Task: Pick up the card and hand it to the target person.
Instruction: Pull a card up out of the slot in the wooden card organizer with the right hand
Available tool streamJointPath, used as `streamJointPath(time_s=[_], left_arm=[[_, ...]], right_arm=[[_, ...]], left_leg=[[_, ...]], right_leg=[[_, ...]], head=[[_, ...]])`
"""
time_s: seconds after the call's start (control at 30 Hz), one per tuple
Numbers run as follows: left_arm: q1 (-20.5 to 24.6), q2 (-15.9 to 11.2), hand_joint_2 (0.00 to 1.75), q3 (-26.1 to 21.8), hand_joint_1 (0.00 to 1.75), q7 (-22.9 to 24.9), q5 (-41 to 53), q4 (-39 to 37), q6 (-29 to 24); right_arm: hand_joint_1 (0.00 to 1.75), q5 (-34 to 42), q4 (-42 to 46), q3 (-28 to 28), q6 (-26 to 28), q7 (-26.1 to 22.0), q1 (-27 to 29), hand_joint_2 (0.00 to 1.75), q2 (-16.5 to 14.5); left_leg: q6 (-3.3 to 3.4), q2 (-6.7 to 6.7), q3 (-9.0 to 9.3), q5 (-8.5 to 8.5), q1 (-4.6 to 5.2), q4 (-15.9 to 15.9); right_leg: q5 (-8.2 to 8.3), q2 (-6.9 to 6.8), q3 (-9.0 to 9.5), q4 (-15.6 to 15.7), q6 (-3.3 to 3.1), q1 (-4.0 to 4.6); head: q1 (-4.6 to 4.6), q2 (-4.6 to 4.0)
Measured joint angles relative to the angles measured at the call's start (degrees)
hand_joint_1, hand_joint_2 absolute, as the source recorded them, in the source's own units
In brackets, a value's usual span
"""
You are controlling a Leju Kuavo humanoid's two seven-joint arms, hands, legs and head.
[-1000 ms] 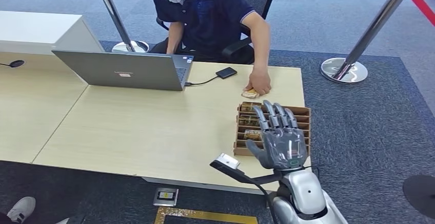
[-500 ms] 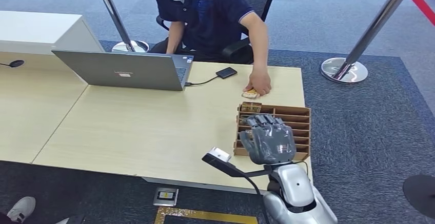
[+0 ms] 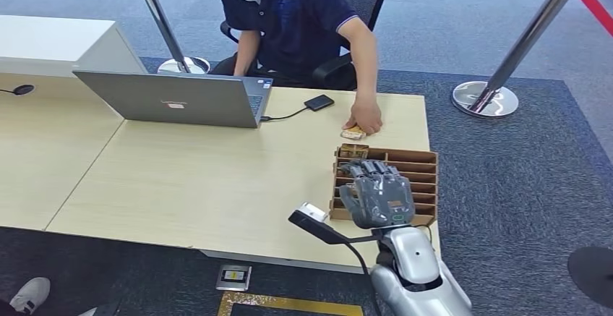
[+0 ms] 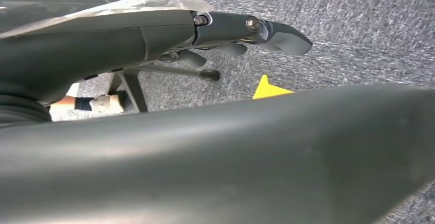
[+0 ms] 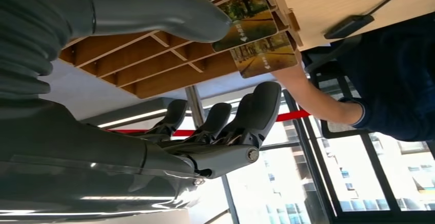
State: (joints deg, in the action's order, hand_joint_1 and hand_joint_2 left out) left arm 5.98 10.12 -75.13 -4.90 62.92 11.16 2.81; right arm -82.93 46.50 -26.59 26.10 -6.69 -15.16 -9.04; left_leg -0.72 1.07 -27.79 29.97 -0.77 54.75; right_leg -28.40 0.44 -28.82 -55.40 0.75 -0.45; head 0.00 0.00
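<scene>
A brown wooden card rack point(image 3: 421, 167) sits at the table's near right corner, with picture cards point(image 3: 353, 151) standing in its slots. My right hand point(image 3: 377, 199) hovers over the rack's near left part, fingers bent down, holding nothing. In the right wrist view the thumb point(image 5: 169, 6) reaches beside a tree-printed card point(image 5: 256, 55) while the fingers point(image 5: 256, 111) stay apart from it. The seated person's hand point(image 3: 365, 117) presses another card point(image 3: 352, 133) on the table beyond the rack. My left hand point(image 4: 154, 39) hangs over grey carpet, holding nothing.
A grey laptop point(image 3: 173, 99) stands at the table's far left, cabled to a black device point(image 3: 319, 102). Stanchion bases point(image 3: 484, 99) point(image 3: 184, 64) stand on the carpet behind. A white counter point(image 3: 58, 41) is at far left. The table's right edge lies just past the rack.
My right hand has come down from an upright, spread pose and bent its fingers over the rack. The person's hand has stayed on the card.
</scene>
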Motion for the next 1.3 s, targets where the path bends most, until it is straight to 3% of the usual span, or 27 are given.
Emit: streamJointPath(time_s=[0.13,0.27,0.43,0.57,0.7,1.3], left_arm=[[0.02,-0.05,0.00,-0.24,0.00,0.13,-0.21,0.02,-0.11],[-0.06,-0.08,0.00,-0.41,0.00,0.18,-0.36,0.01,-0.11],[-0.20,-0.04,0.00,-0.48,0.00,0.24,-0.41,0.00,-0.10],[-0.26,-0.07,0.00,-0.39,0.00,0.36,-0.29,0.00,-0.05],[-0.35,-0.08,0.00,-0.36,0.00,0.43,-0.24,0.00,-0.02],[-0.42,-0.08,0.00,-0.39,0.00,0.54,-0.17,0.03,-0.10]], right_arm=[[0.82,0.31,-1.93,0.83,0.17,-0.39,-0.46,1.75,-0.23],[0.73,0.42,-3.08,1.07,0.26,-0.55,-0.71,1.75,-0.30],[0.82,0.55,-4.26,1.46,0.57,-0.42,-1.02,1.75,-0.49],[0.75,0.61,-4.72,1.71,0.58,-0.25,-0.91,1.75,-0.53],[0.81,0.63,-5.00,1.83,0.55,-0.16,-0.73,1.75,-0.56],[0.79,0.35,-6.93,2.78,1.49,0.37,-0.82,1.75,-0.95]], left_leg=[[-0.01,0.01,0.00,0.01,-0.01,0.01],[0.00,0.00,-0.01,0.00,0.00,0.00],[0.02,-0.11,-0.05,-0.04,0.01,0.00],[0.01,-0.04,-0.06,-0.03,0.00,0.00],[0.00,-0.01,-0.02,0.03,0.00,0.01],[-0.01,-0.01,-0.04,0.03,-0.01,0.02]], right_leg=[[-0.01,0.00,0.01,-0.01,0.00,0.00],[0.00,-0.01,-0.01,0.00,-0.01,0.00],[0.06,0.04,-0.08,-0.01,-0.02,0.00],[0.04,-0.01,-0.06,0.01,-0.01,0.01],[-0.02,0.01,-0.02,-0.01,-0.01,0.00],[-0.03,0.01,-0.04,-0.02,-0.01,0.01]], head=[[0.00,0.00],[0.00,0.00],[0.00,0.00],[0.00,0.00],[0.00,0.00],[0.00,0.00]])
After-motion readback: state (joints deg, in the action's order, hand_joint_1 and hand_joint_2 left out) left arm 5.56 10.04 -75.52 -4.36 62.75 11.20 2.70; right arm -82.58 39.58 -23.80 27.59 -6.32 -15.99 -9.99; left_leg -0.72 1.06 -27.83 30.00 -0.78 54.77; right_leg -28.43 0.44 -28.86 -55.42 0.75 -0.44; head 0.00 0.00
